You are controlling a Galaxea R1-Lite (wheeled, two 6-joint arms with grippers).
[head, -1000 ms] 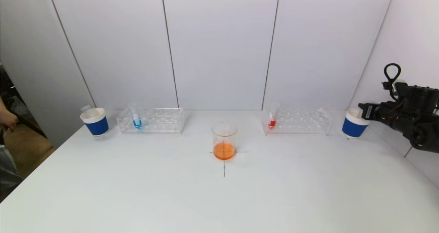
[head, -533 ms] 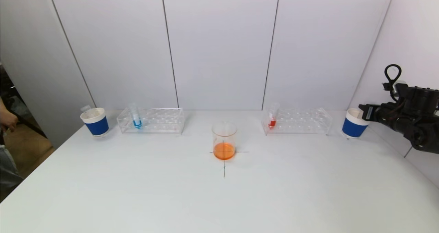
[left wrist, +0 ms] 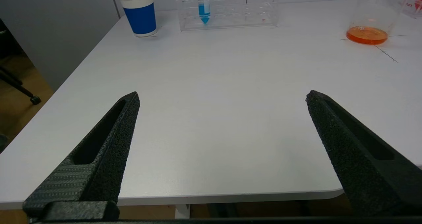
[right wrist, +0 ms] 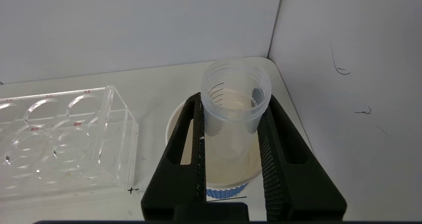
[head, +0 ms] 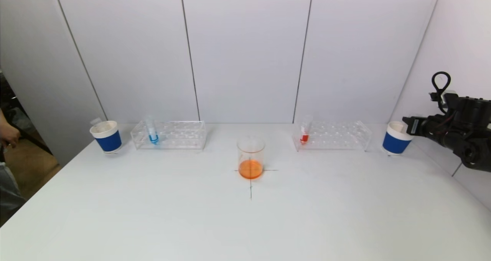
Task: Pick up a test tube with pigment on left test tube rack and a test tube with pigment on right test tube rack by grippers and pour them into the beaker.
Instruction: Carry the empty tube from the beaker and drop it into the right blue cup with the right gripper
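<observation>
Right end effector [right wrist: 232,118]: we see it over the right blue paper cup [head: 395,139] at the far right corner of the bench [head: 245,215], its two black fingers [right wrist: 188,131] at the sides of an empty clear test tube [right wrist: 235,95]; we read it as opening to let go of that tube.
Empty clear test tube: it stands upright with its open mouth up and its lower part inside the cup's mouth.
Left end effector [left wrist: 222,97]: we see it released, fingers spread wide with nothing between them, hanging above the near left edge of the bench, well apart from the racks.
Left test tube rack [head: 168,135]: clear plastic, at the back left of the bench; one tube with blue pigment [head: 152,132] stands near its left end.
Right test tube rack [head: 332,136]: clear plastic, at the back right; one tube with red pigment [head: 305,132] stands at its left end, and the holes nearest the cup hold nothing.
Beaker [head: 251,157]: upright on a cross mark drawn at the middle of the bench, between the two racks and nearer to us, with orange liquid in its bottom.
Left blue paper cup [head: 106,136]: just beside the left rack's outer end; a clear tube top sticks out of it.
</observation>
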